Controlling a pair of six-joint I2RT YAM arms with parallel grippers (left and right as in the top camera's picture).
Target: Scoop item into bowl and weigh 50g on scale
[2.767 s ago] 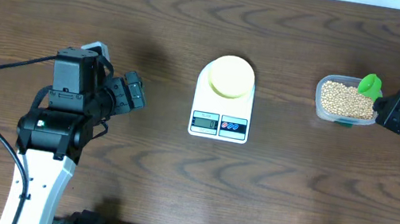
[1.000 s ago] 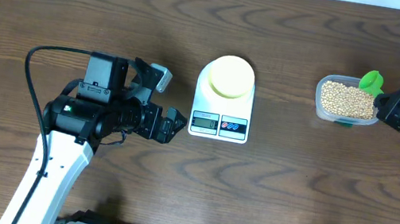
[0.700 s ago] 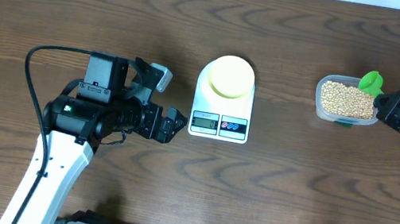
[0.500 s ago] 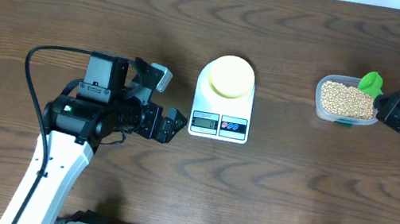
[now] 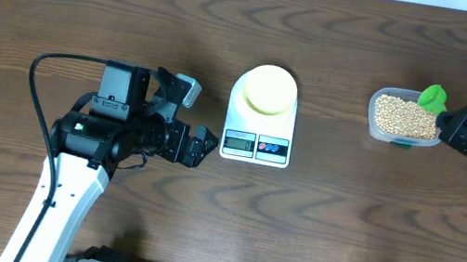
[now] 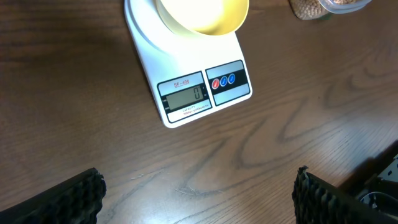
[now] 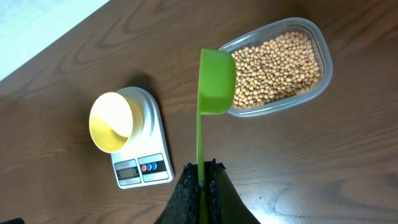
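Evidently the weighing spot is set up and no scooping has begun. The white digital kitchen scale [image 5: 260, 116] sits at the centre of the overhead view on the dark wooden tabletop [image 5: 340, 233]. The small pale yellow round bowl [image 5: 269, 90] rests on the scale's platform toward its upper end, which leaves the grey display [image 6: 183, 97] and the buttons uncovered. In the left wrist view the display reads zero and the bowl looks empty.

The left hand [image 5: 201, 145] lies just left of the scale's front. It is released, fingers spread wide with nothing between them, and its camera faces the display, probably to watch the reading.

At the right edge of the overhead view the right hand [image 7: 202, 180] is clenched on the thin handle of a green plastic measuring scoop [image 7: 216, 78]. It holds the scoop's cup at one end of the clear rounded plastic tub [image 7: 328, 65], a fair start for a dip. Whether the cup holds anything cannot be told.

The small round tan beans [image 7: 280, 62] all lie in that tub, right of the scale and well apart from it. They are smooth, matte and alike in size, piled loosely near the rim, so they should pour and roll freely.
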